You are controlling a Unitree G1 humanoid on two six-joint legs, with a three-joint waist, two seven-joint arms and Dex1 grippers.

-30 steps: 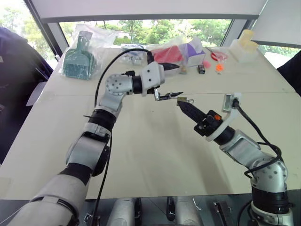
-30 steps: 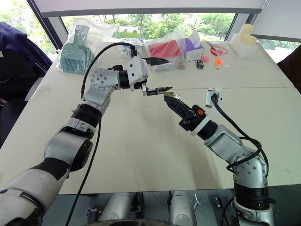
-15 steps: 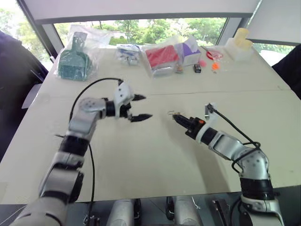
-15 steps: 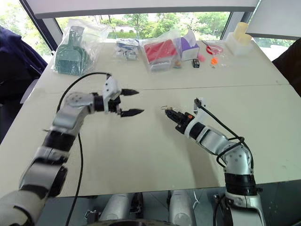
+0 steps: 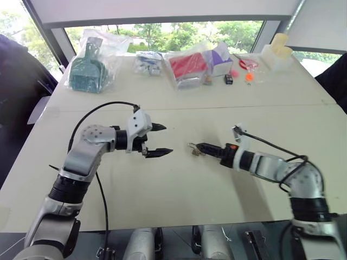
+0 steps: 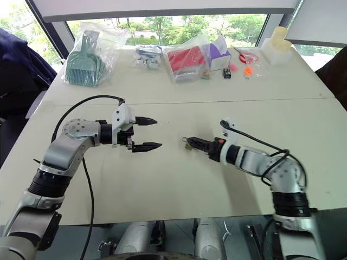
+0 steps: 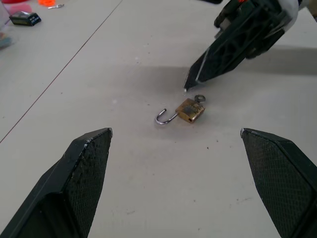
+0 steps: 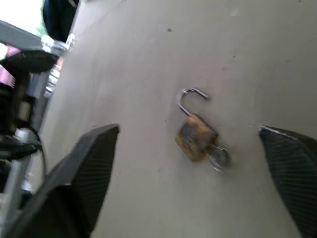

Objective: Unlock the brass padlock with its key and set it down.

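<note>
The brass padlock (image 7: 190, 110) lies on the desk (image 5: 179, 184) mid-surface, shackle swung open, the key (image 7: 199, 98) in its base. The right gripper (image 8: 198, 178) hovers just beside it, fingers apart; the left gripper (image 5: 157, 140) gapes nearby, empty.

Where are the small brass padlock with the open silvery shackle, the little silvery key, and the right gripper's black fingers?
brass padlock (image 7: 190, 110), left wrist view, on its brass body.
silvery key (image 7: 199, 98), left wrist view, on its round head.
right gripper (image 8: 188, 163), right wrist view, midway between its open fingertips.
</note>
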